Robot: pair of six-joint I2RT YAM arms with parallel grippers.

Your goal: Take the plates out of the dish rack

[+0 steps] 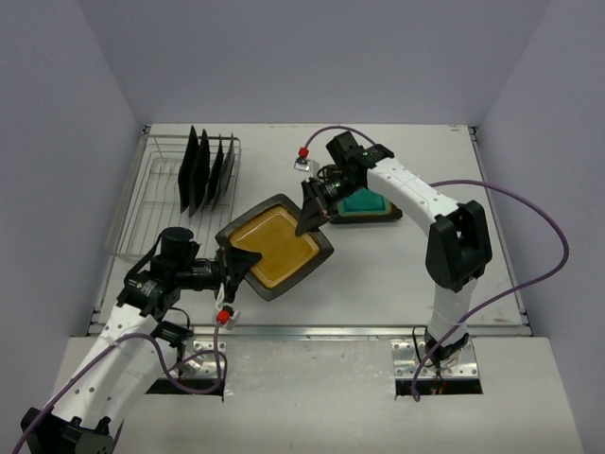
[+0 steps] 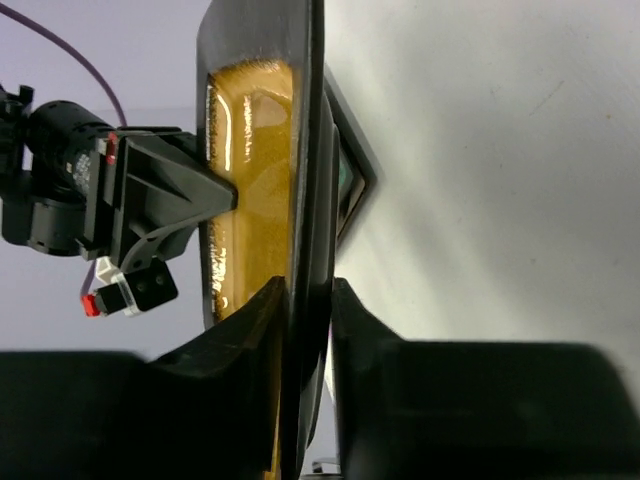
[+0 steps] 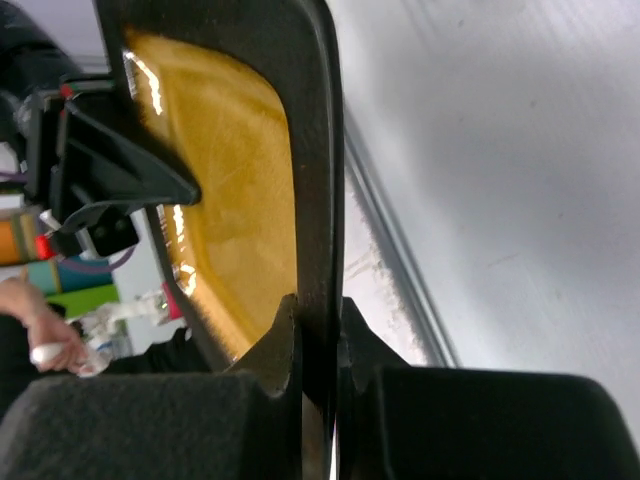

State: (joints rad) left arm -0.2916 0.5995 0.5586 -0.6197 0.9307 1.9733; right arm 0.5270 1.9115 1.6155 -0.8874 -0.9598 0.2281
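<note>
A square plate with a yellow inside and a dark rim hangs above the table's middle, held by my right arm as the left gripper lets go. My left gripper is opening around its near-left edge, and my right gripper is shut on its far-right edge. The left wrist view shows the plate edge-on, its rim between the left gripper's opening fingers. In the right wrist view the rim of the plate sits tight in the right gripper. The silver wire dish rack stands at the back left with several dark plates upright in it.
A teal plate with a dark rim lies flat on the table under my right arm. The table's metal front edge runs just beyond the arm bases. Grey walls close in the left, back and right sides.
</note>
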